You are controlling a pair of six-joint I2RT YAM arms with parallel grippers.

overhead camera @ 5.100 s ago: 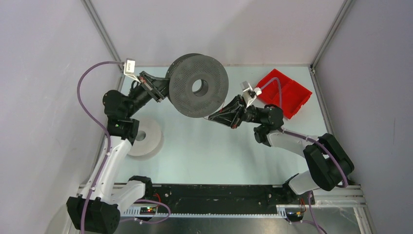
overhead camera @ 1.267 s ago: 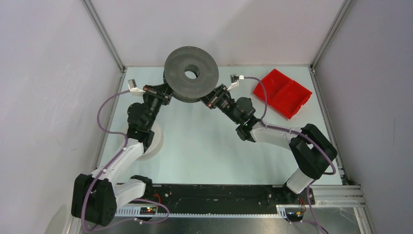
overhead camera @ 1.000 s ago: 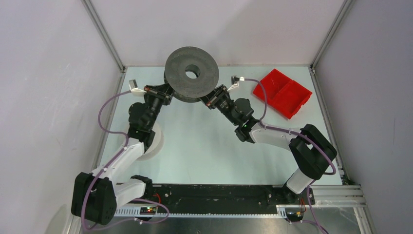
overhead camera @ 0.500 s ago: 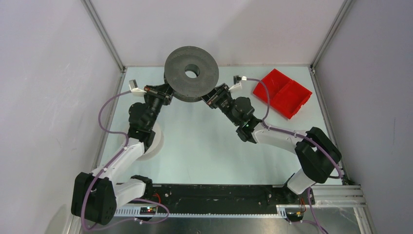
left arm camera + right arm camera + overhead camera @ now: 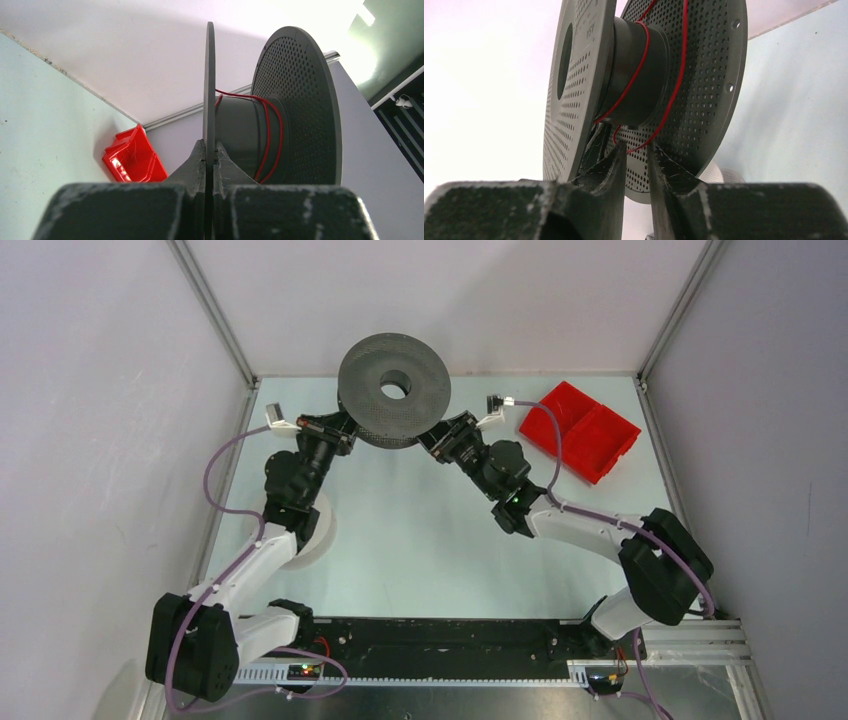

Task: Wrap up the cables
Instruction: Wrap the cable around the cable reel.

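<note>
There — red cable (image 5: 682,50) on grey spool (image 5: 709,75), just above right tool (image 5: 636,150)

Right wrist view: the dark grey spool (image 5: 704,75) runs off the top edge; I cannot tell whether my right gripper (image 5: 636,147) touches its red cable (image 5: 682,45) — too thin to see from above. My left arm (image 5: 290,485) hides most of 1 white spool (image 5: 322,530).

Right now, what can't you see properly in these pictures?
- White spool: top view, the left arm covers most of it, and no thread shows on it.
- Red thread: top view, hidden under the upper flange of the grey spool.
- Thread's loose end: right wrist view, a loop dips towards the right gripper; whether it is pinched is unclear.
</note>
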